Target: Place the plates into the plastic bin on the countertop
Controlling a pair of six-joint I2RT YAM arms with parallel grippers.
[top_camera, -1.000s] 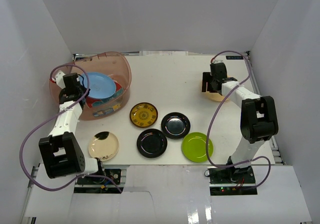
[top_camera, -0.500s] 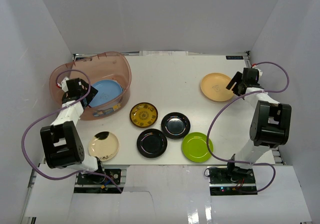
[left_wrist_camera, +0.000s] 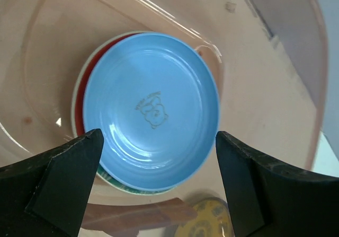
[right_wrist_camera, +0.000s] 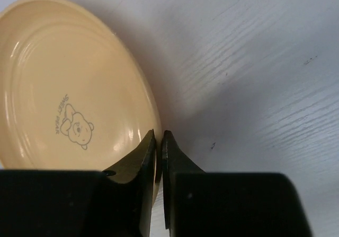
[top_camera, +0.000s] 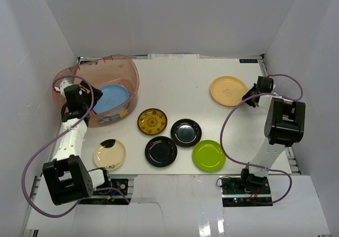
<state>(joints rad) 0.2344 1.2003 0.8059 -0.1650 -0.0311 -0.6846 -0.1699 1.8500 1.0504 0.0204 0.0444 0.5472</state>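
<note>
Pinching orange plate (right_wrist_camera: 69, 88) rim at 3 o'clock, right jaws clenched; left jaws released over bin (top_camera: 131, 70). Next: lift, carry to 10 o'clock.

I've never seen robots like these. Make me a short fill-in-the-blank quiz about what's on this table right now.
The top plate in the plastic bin is light ____.
The left pincer above it stands ____.
The right pincer is shut on the rim of the orange-yellow plate printed with a little ____.
Missing words: blue; open; bear.
</note>
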